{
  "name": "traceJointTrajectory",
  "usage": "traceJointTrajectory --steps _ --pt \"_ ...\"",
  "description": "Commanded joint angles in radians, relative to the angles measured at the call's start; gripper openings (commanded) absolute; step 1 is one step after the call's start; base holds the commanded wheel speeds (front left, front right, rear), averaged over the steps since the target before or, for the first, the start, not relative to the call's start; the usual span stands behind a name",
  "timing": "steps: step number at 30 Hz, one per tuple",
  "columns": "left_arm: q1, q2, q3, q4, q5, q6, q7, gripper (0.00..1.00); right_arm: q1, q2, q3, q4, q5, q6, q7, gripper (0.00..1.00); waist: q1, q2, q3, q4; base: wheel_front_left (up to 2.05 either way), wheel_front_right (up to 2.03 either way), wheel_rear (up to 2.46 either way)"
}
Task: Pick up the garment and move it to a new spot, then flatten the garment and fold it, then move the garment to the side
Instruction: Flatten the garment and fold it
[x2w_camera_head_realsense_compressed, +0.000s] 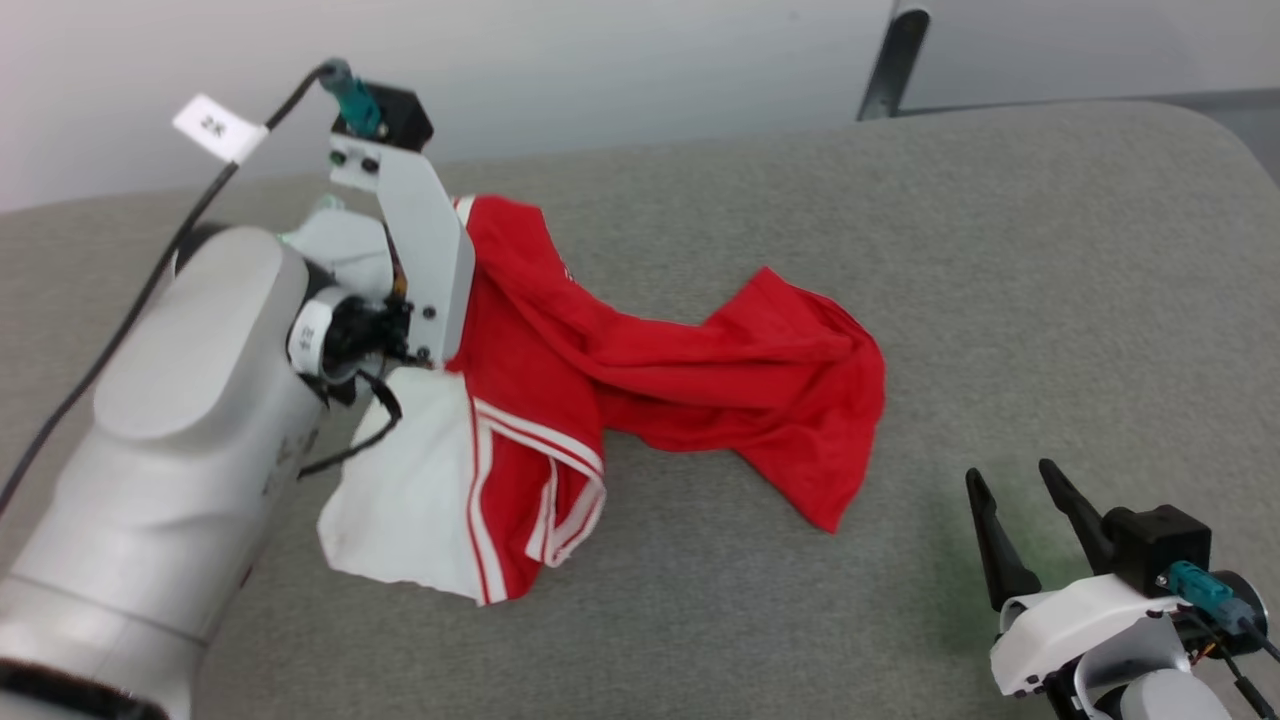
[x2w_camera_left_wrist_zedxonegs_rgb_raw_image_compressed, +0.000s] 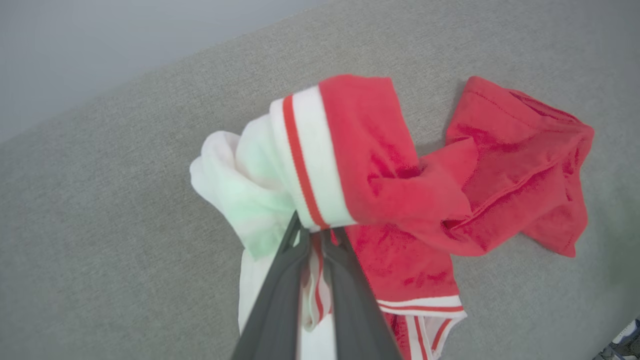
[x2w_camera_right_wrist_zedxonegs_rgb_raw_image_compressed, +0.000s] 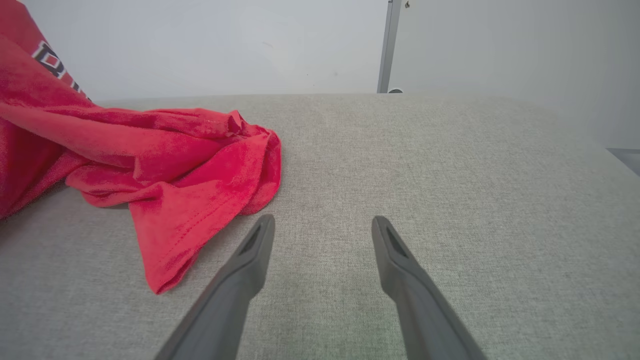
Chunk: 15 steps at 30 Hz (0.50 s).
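The garment (x2w_camera_head_realsense_compressed: 640, 380), a red jersey with white sleeves and red-and-white striped trim, lies bunched on the grey padded table (x2w_camera_head_realsense_compressed: 1000, 250). Its left part is lifted off the surface, with a white sleeve hanging down. In the left wrist view my left gripper (x2w_camera_left_wrist_zedxonegs_rgb_raw_image_compressed: 316, 231) is shut on the garment (x2w_camera_left_wrist_zedxonegs_rgb_raw_image_compressed: 390, 170) at the striped trim beside the white sleeve. In the head view the left arm's wrist covers the left gripper's fingers. My right gripper (x2w_camera_head_realsense_compressed: 1012, 478) stands open at the lower right, apart from the cloth. Seen from the right wrist, the right gripper (x2w_camera_right_wrist_zedxonegs_rgb_raw_image_compressed: 324, 222) has nothing between its fingers, and the garment (x2w_camera_right_wrist_zedxonegs_rgb_raw_image_compressed: 165, 160) lies to its left.
Bare grey table surface (x2w_camera_right_wrist_zedxonegs_rgb_raw_image_compressed: 450, 175) spreads to the right of the garment and in front of it. A dark post (x2w_camera_head_realsense_compressed: 893, 60) rises behind the table's far edge. A black cable with a white tag (x2w_camera_head_realsense_compressed: 218, 127) runs along the left arm.
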<state>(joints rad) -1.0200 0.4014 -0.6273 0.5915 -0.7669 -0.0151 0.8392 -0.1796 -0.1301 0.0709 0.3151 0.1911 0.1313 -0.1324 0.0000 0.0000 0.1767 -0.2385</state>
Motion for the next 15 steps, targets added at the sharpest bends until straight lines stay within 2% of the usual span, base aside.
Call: traceJointTrajectory --steps 1,3,7,8,10,11,12,15 --pt "-0.019 -0.007 0.001 0.027 0.011 -0.011 -0.025 0.0 -0.015 0.001 0.004 0.006 0.012 -0.001 -0.007 1.0 0.0 0.0 0.025 -0.029 0.0 0.0 0.0" --pt "-0.042 -0.025 -0.006 0.078 0.018 -0.041 -0.067 0.0 -0.028 0.005 0.013 0.011 0.015 -0.001 -0.013 1.0 0.0 0.0 0.041 -0.049 0.0 0.0 0.0" --pt "-0.071 -0.058 -0.007 0.198 0.021 -0.064 -0.139 0.0 -0.036 0.015 0.025 0.027 0.016 -0.001 -0.026 1.0 0.0 0.0 0.066 -0.08 0.0 0.0 0.0" --pt "-0.073 -0.069 -0.008 0.228 0.017 -0.069 -0.155 0.11 -0.039 0.018 0.028 0.032 0.017 -0.001 -0.028 1.0 0.0 0.0 0.07 -0.085 0.0 0.0 0.0" --pt "-0.069 -0.094 0.0 0.284 -0.003 -0.079 -0.176 0.23 -0.04 0.022 0.031 0.042 0.019 -0.001 -0.034 1.0 0.0 0.0 0.072 -0.088 0.0 0.0 0.0" --pt "-0.07 -0.102 0.002 0.309 -0.009 -0.083 -0.184 0.5 -0.042 0.024 0.033 0.048 0.02 -0.001 -0.035 1.0 0.0 0.0 0.072 -0.088 0.0 0.0 0.0" --pt "-0.072 -0.11 0.001 0.334 -0.014 -0.088 -0.191 1.0 -0.044 0.026 0.034 0.052 0.02 -0.001 -0.038 1.0 0.0 0.0 0.07 -0.086 0.0 0.0 0.0" --pt "-0.081 -0.14 0.005 0.382 -0.037 -0.102 -0.203 1.0 -0.048 0.025 0.037 0.066 0.018 -0.001 -0.039 1.0 0.0 0.0 0.055 -0.068 0.0 0.0 0.0"
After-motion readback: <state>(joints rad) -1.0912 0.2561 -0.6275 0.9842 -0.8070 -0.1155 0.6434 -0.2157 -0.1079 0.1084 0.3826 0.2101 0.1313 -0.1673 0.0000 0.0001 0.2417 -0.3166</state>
